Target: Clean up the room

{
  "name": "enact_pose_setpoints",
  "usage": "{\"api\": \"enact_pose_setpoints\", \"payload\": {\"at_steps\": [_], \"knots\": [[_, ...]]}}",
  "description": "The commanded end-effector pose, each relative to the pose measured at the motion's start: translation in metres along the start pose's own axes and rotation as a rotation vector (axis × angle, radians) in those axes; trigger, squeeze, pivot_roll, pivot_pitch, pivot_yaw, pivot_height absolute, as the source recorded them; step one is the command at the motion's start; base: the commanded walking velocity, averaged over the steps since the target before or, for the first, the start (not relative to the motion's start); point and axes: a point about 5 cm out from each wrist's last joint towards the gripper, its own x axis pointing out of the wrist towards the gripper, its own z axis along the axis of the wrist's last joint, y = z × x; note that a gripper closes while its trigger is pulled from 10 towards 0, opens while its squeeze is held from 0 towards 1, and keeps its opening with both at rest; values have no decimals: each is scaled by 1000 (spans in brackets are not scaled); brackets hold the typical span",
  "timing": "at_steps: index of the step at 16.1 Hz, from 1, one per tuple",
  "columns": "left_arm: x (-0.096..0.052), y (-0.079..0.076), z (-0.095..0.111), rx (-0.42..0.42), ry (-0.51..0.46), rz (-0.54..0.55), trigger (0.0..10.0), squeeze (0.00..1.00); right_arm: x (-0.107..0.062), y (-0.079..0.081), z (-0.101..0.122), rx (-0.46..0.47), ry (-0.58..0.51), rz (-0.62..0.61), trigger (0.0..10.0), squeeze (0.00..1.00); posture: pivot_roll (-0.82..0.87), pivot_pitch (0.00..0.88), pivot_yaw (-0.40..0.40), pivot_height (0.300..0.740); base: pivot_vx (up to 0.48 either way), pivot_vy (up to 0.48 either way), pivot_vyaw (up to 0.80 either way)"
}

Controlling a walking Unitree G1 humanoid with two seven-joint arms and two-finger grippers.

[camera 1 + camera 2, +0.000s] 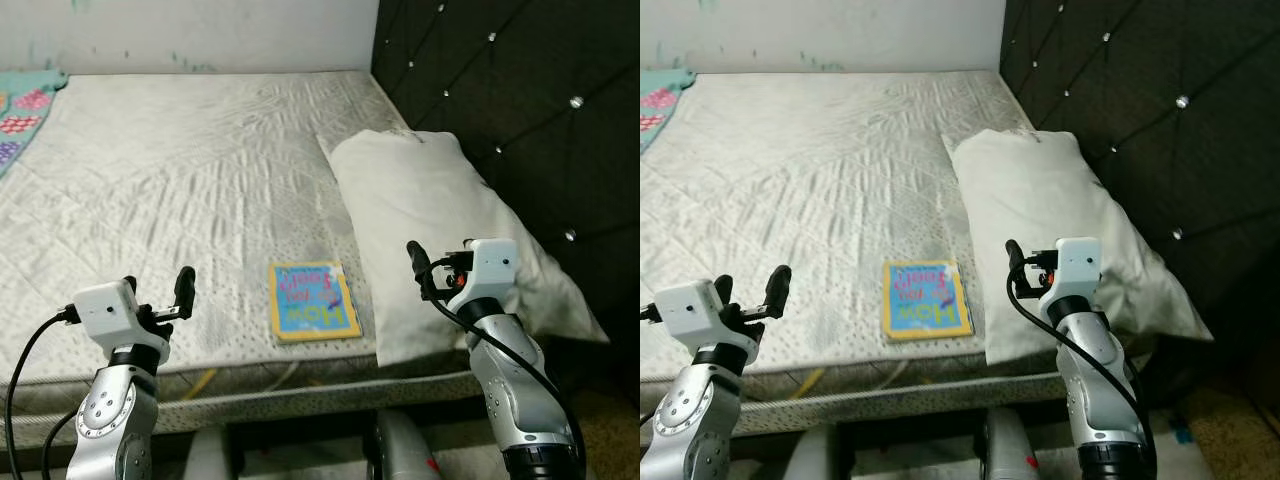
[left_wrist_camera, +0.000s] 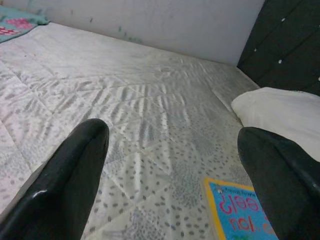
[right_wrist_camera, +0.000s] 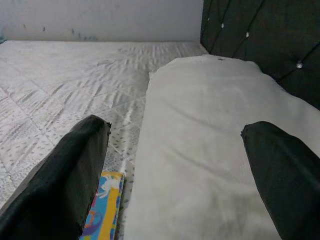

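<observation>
A thin children's book (image 1: 313, 300) with a blue cover and yellow border lies flat on the white quilted mattress (image 1: 180, 170), near its front edge. Beside it to the right rests a white pillow (image 1: 430, 220), its corner overhanging the edge. My left gripper (image 1: 157, 289) is open, hovering over the front edge to the left of the book, nothing between its fingers. The left wrist view shows the book (image 2: 240, 212) ahead, off to one side. My right gripper (image 1: 440, 262) is open over the pillow's front part, holding nothing. The right wrist view faces the pillow (image 3: 210, 140), with the book (image 3: 106, 202) by one finger.
A black tufted headboard (image 1: 520, 100) rises along the bed's right side. A white wall (image 1: 200, 30) closes off the far side. A colourful patterned blanket (image 1: 22, 112) lies at the far left corner. The mattress's front edge (image 1: 260, 385) is just below my grippers.
</observation>
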Motion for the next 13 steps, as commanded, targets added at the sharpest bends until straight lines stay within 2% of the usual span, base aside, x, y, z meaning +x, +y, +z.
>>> {"api": "enact_pose_setpoints", "payload": {"at_steps": [1, 6, 13], "knots": [[3, 1, 3, 11, -4, 5, 10000, 0, 4, -1, 7, -1, -28, -8, 10000, 0, -26, 0, -7, 680, 0, 0, 0], [8, -2, 6, 12, -10, -3, 10000, 0, 6, -2, 6, 15, -25, -17, 10000, 0, -19, 0, -2, 740, 0, 0, 0], [9, 1, 2, 27, -3, -3, 10000, 0, 3, -6, 3, -8, -24, -10, 10000, 0, -16, 0, 1, 740, 0, 0, 0]]}}
